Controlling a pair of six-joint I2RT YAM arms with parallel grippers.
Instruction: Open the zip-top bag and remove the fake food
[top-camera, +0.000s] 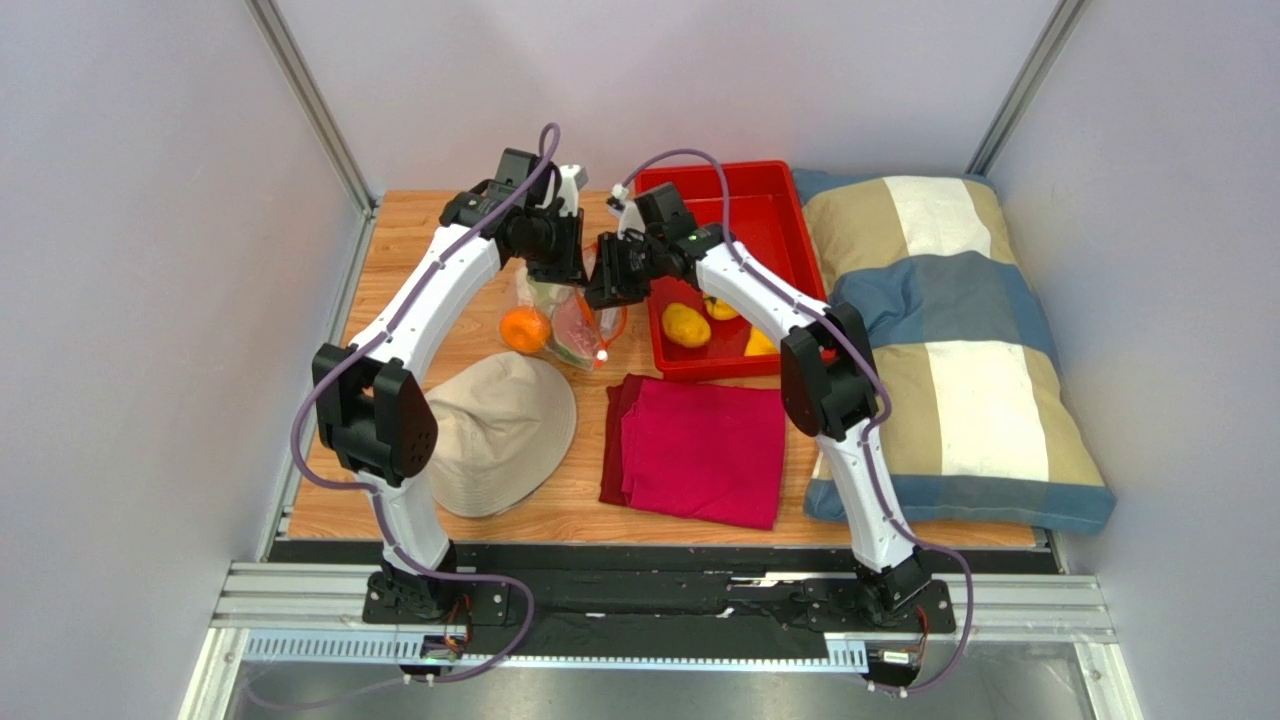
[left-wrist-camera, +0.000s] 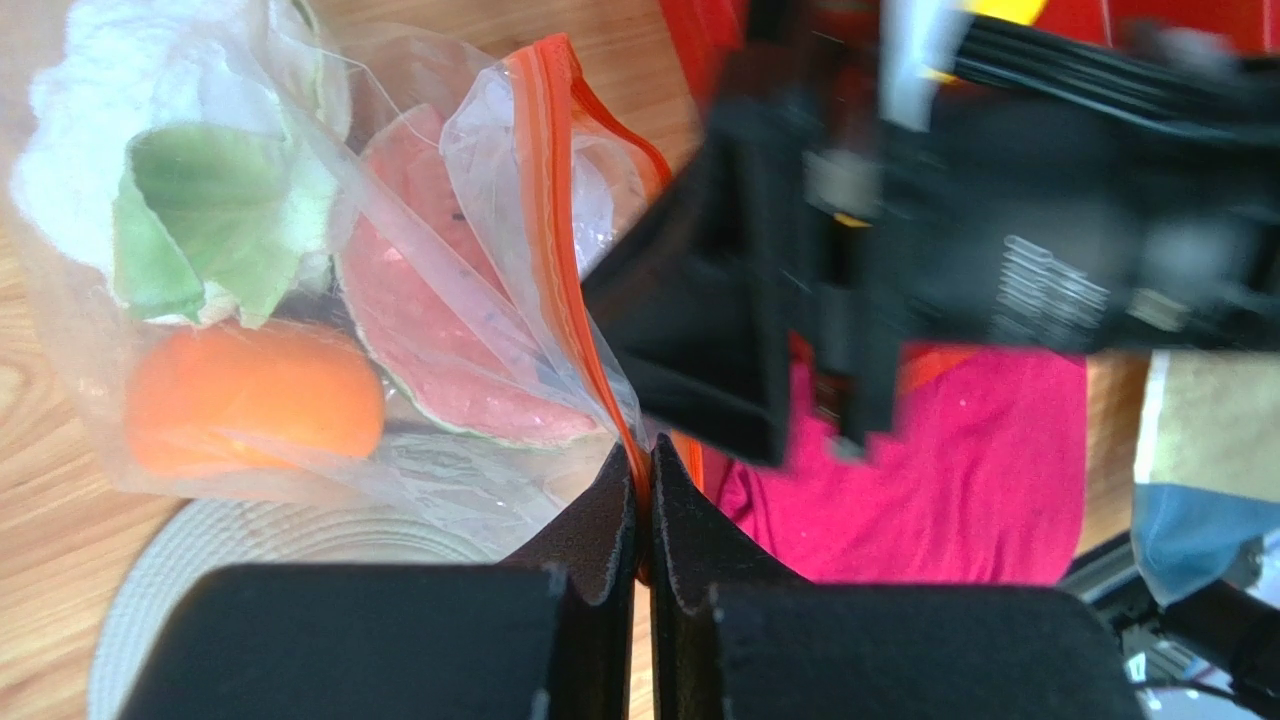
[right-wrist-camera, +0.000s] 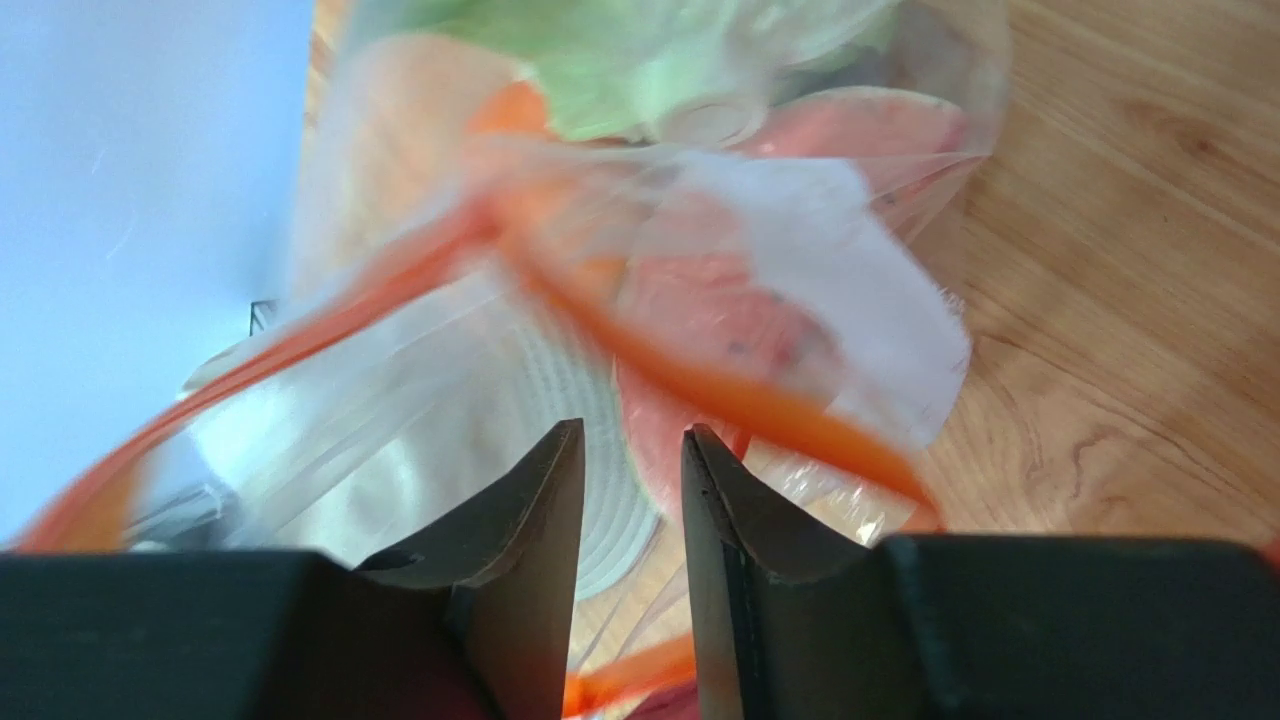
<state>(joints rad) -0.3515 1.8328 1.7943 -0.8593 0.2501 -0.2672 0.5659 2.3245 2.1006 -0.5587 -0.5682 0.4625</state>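
Observation:
The zip-top bag (top-camera: 577, 332) hangs clear and crinkly between both grippers, just left of the red tray. My left gripper (left-wrist-camera: 643, 468) is shut on its orange zip strip (left-wrist-camera: 553, 195). Fake food shows through the film: cauliflower (left-wrist-camera: 196, 180), an orange (left-wrist-camera: 248, 408) and a watermelon slice (left-wrist-camera: 436, 330). My right gripper (right-wrist-camera: 631, 450) is close against the bag's mouth, its fingers a narrow gap apart with nothing pinched at the tips. The blurred zip strip (right-wrist-camera: 721, 383) runs just ahead of them. In the top view the left gripper (top-camera: 568, 270) and right gripper (top-camera: 604, 293) almost meet above the bag.
The red tray (top-camera: 714, 173) holds two yellow fruits (top-camera: 687, 324) and a yellow pepper (top-camera: 762, 342). A beige hat (top-camera: 496, 428) lies under the bag's left side, a folded magenta cloth (top-camera: 699, 443) in front. A striped pillow (top-camera: 947, 345) fills the right edge.

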